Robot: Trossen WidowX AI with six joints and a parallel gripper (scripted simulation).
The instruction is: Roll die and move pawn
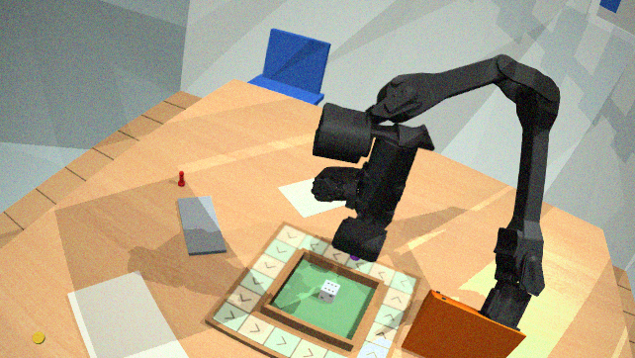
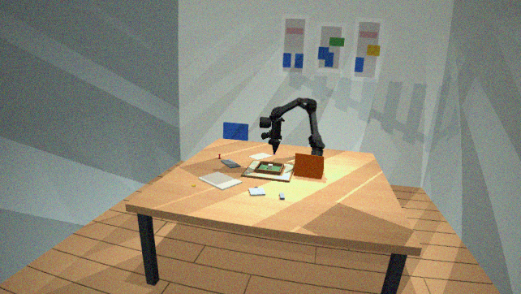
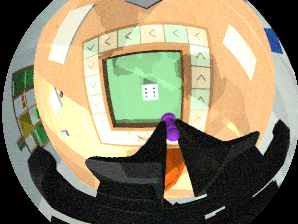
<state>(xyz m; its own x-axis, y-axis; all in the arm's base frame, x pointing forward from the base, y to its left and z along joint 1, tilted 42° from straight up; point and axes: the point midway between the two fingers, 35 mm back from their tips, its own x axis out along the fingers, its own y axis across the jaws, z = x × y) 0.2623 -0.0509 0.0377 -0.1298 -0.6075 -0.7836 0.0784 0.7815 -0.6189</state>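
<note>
My gripper (image 1: 356,254) (image 2: 274,153) (image 3: 169,124) is shut on the purple pawn (image 1: 354,257) (image 2: 274,154) (image 3: 172,132). It holds the pawn in the air above the board's back side in the top view; the exact height is hard to tell. The board (image 1: 279,249) (image 2: 249,170) (image 3: 201,77) has arrowed squares around the tray (image 1: 307,328) (image 2: 269,173) (image 3: 185,90). The white die (image 1: 328,291) (image 2: 270,166) (image 3: 150,92) rests on the green tray floor, with two rows of three pips on top. The fingers hide part of the pawn.
An orange panel (image 1: 462,328) (image 2: 309,166) stands beside the board. A red pawn (image 1: 181,179) (image 2: 219,156), a grey slab (image 1: 202,227) (image 2: 230,163), a white sheet (image 1: 302,198) (image 2: 260,156), a larger white pad (image 1: 124,316) (image 2: 220,180) and a yellow disc (image 1: 39,337) (image 2: 193,185) lie around it.
</note>
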